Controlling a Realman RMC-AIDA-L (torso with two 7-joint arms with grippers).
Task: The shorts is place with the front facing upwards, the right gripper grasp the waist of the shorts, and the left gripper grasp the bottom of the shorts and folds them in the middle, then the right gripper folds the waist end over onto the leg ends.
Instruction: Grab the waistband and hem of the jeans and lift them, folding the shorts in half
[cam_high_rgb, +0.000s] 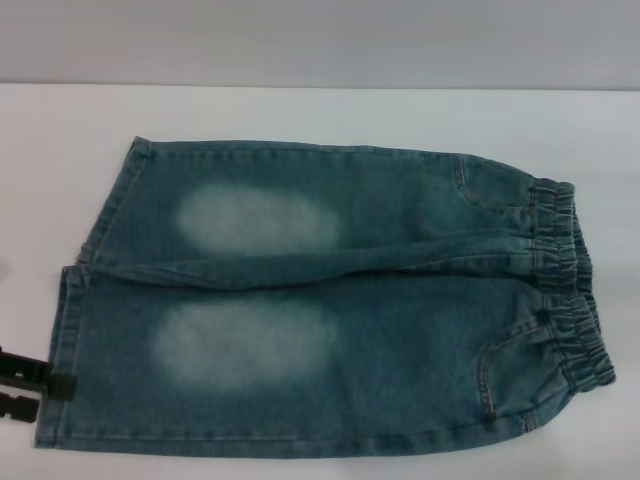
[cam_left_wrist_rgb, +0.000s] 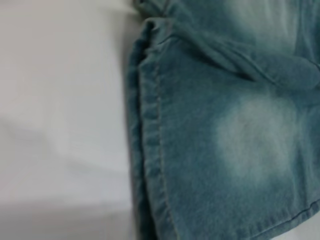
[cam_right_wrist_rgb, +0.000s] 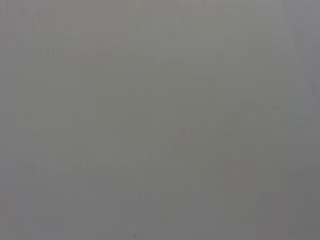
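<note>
Blue denim shorts (cam_high_rgb: 330, 300) lie flat on the white table (cam_high_rgb: 300, 110), front up, each leg with a pale faded patch. The puckered elastic waist (cam_high_rgb: 565, 290) is at the right. The bottom of the shorts, the hemmed leg ends (cam_high_rgb: 62, 340), is at the left. At the left edge my left gripper (cam_high_rgb: 38, 392) is low and open, with its upper finger (cam_high_rgb: 55, 382) above the near leg's hem. In the left wrist view that stitched hem (cam_left_wrist_rgb: 145, 150) runs close by. My right gripper is out of view, and its wrist view shows only plain grey.
White table surface surrounds the shorts on the far side and the left (cam_left_wrist_rgb: 60, 100). A grey wall (cam_high_rgb: 320, 40) runs behind the table's far edge. The shorts' near side seam (cam_high_rgb: 300, 440) lies close to the bottom of the head view.
</note>
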